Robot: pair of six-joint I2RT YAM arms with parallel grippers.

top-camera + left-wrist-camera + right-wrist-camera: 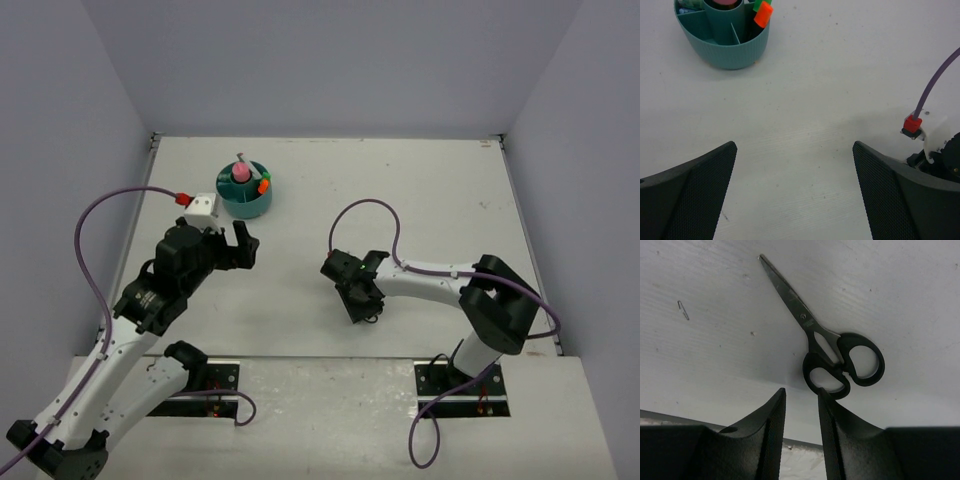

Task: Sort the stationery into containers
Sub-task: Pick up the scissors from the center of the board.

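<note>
Left tool [794, 146] released, spread wide above the bench [810, 90], teal organizer [732, 52] ahead with an orange-capped marker [762, 15] inside, right tool [801, 390] narrowed to a slim gap at the black handles of the scissors [809, 324] (flat on the bench), grip impossible to tell

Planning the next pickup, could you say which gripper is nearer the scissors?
Right. The right gripper is at the scissors' handles; the left gripper is by the teal organizer.
</note>
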